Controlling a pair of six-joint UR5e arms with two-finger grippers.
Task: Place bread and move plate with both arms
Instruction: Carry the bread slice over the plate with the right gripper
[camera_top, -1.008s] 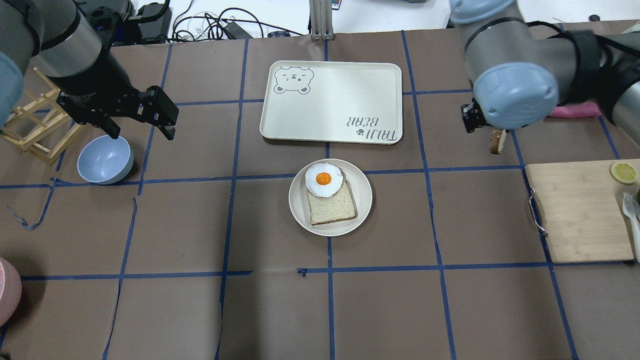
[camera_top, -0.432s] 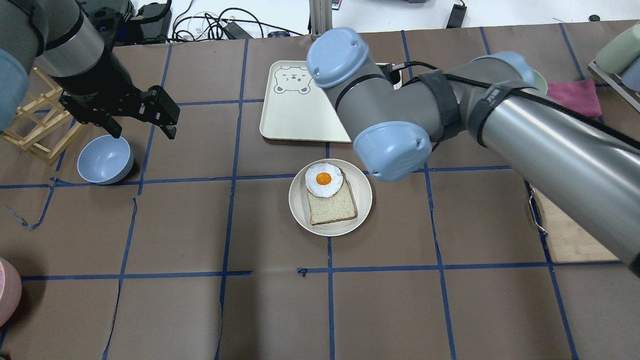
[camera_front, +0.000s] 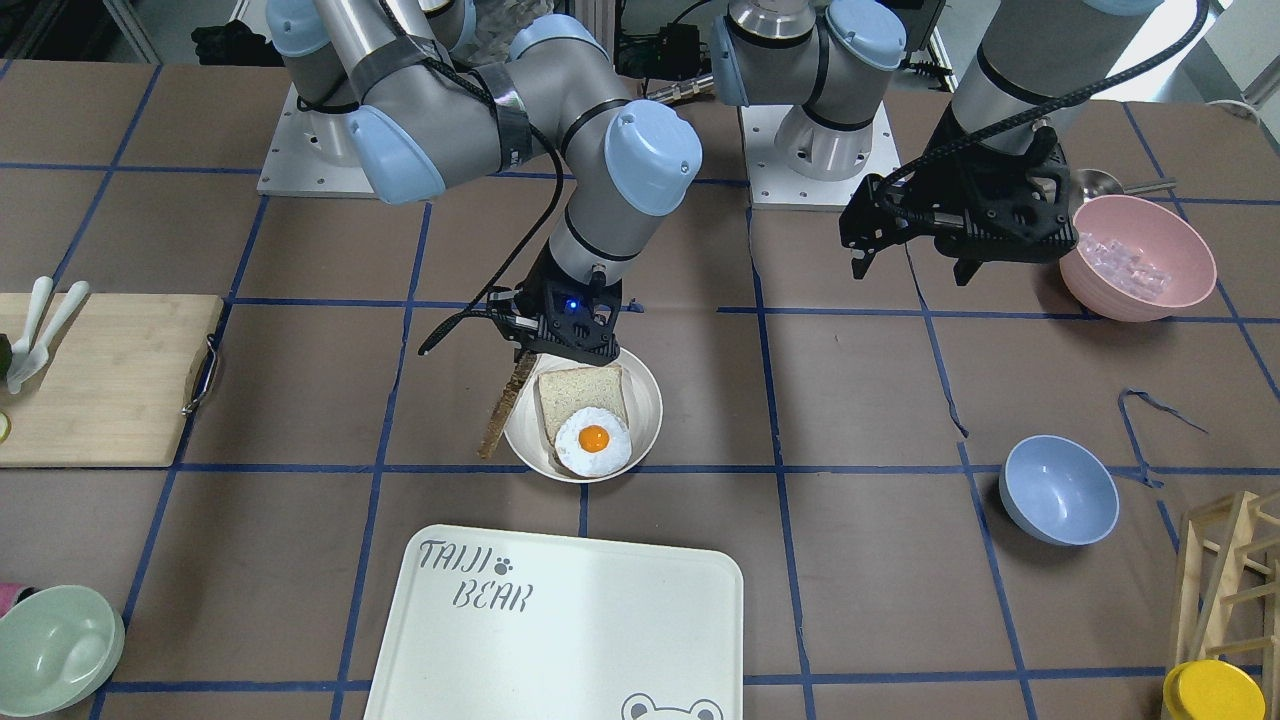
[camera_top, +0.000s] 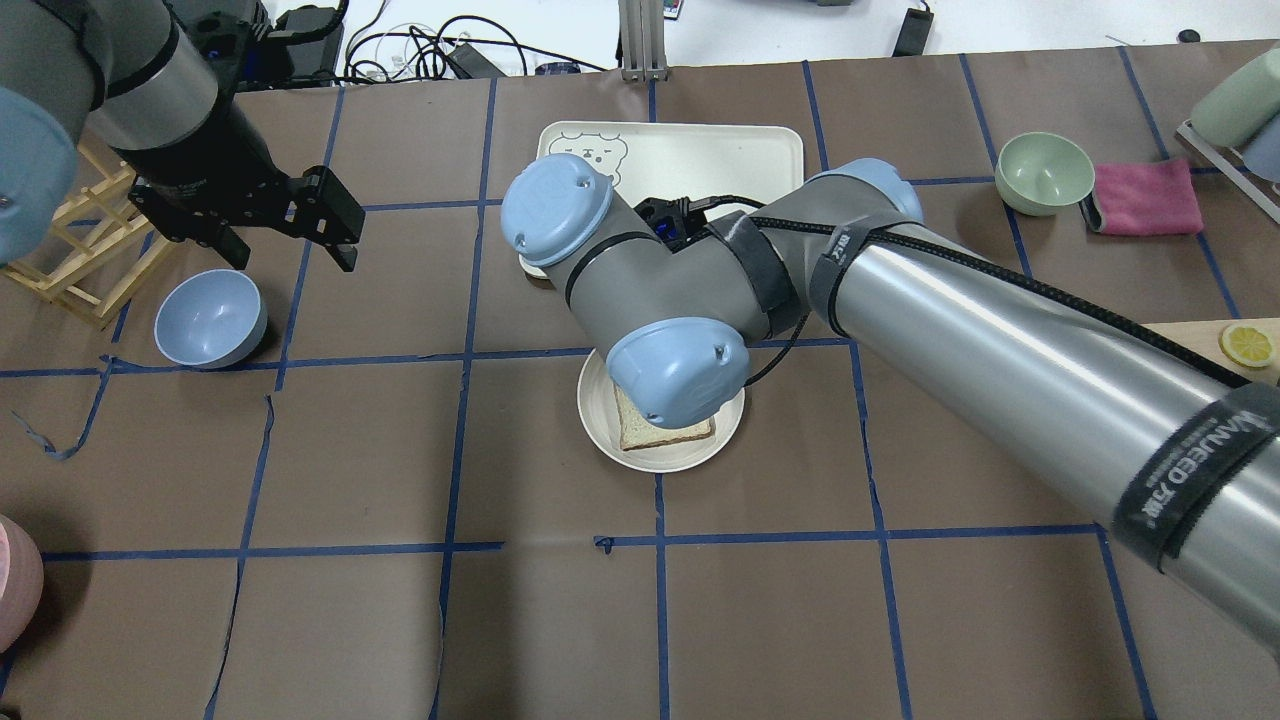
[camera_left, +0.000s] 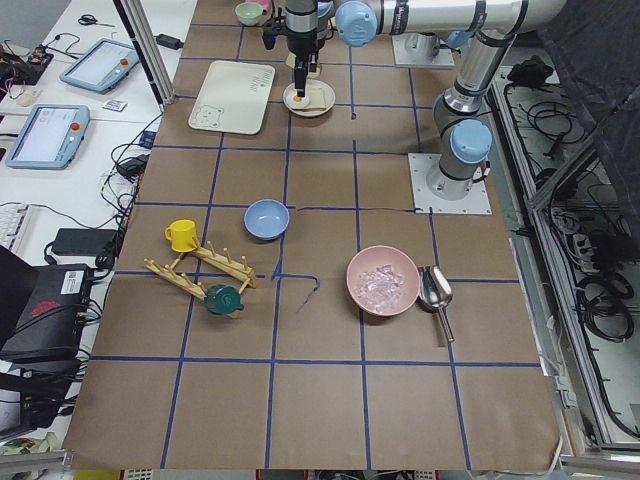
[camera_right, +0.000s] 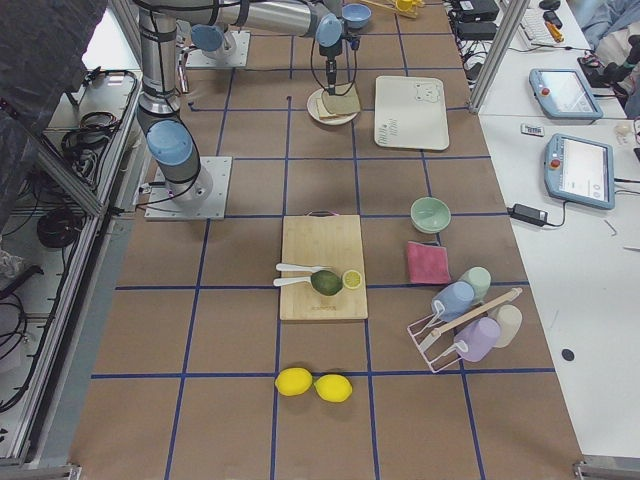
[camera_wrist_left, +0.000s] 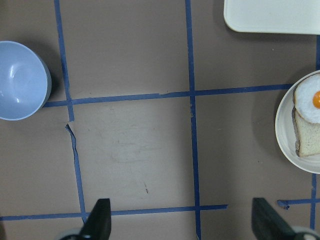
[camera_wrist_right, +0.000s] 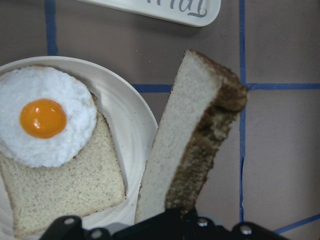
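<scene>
My right gripper (camera_front: 535, 348) is shut on the bread (camera_front: 505, 408), a dark-crusted slice that hangs on edge, top up. Its lower end is at the plate's (camera_front: 645, 400) rim on my right side. The right wrist view shows the bread (camera_wrist_right: 195, 145) upright beside the plate (camera_wrist_right: 135, 115). On the plate lies a paler square slice (camera_front: 580, 390) with a fried egg (camera_front: 593, 440) on it. In the overhead view my right arm hides the gripper and much of the plate (camera_top: 600, 440). My left gripper (camera_top: 285, 260) is open and empty, hovering well left of the plate, and shows in the left wrist view (camera_wrist_left: 182, 225).
The TAIJI BEAR tray (camera_top: 700, 150) lies just beyond the plate. A blue bowl (camera_top: 210, 318) sits beyond my left gripper, off to its left, with a wooden rack (camera_top: 70, 250) beside it. A pink bowl (camera_front: 1135, 255), a cutting board (camera_front: 100, 380) and a green bowl (camera_top: 1045, 172) stand farther out.
My right arm has swung from the right side of the table over to the plate, carrying the bread. The left arm has hardly moved.
</scene>
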